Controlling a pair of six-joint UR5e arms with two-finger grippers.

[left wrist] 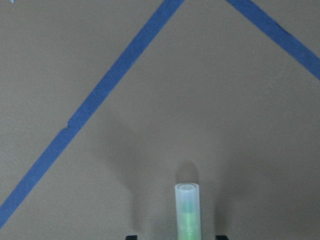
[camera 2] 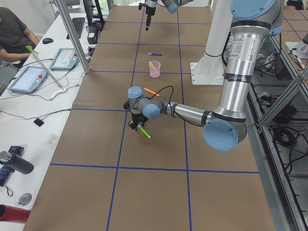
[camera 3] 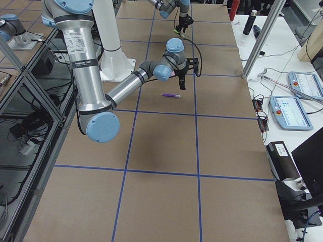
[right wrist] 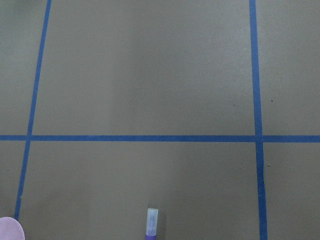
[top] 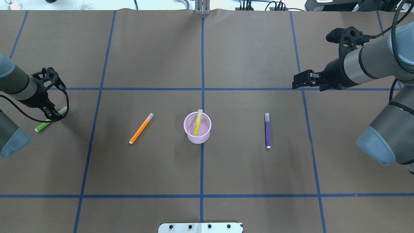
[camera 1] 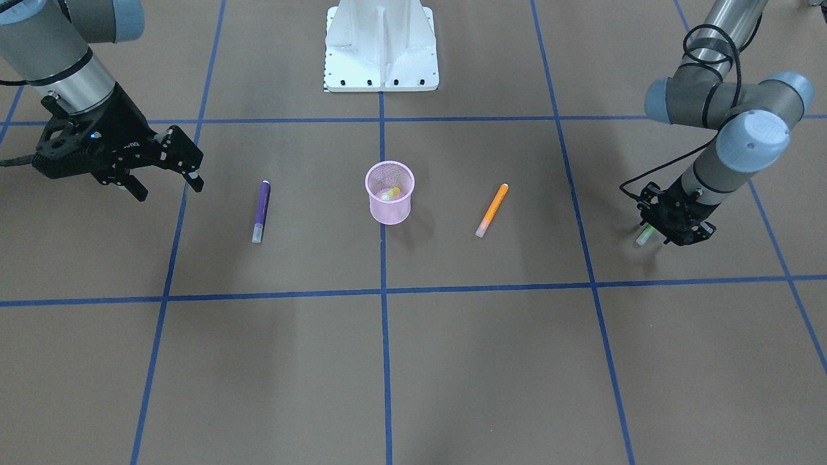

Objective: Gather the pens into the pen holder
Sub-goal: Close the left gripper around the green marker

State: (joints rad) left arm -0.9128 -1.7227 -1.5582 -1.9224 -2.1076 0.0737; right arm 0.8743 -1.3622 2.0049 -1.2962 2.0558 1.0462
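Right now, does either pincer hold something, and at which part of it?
The left pincer is closing on the green pen but doesn't hold it yet; the right pincer is open and holds nothing.

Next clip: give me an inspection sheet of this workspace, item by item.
Surface: brown table, blue tape grid.
Job's things: yellow pen stands in holder; orange pen and purple pen lie either side; green pen between left gripper's fingers.
Clutter: nothing seen.
Grippers: left gripper closing on green pen; right gripper open, jaws empty.
Cables: black cable loops off left wrist.
Surroundings: operator and pendants beside table.
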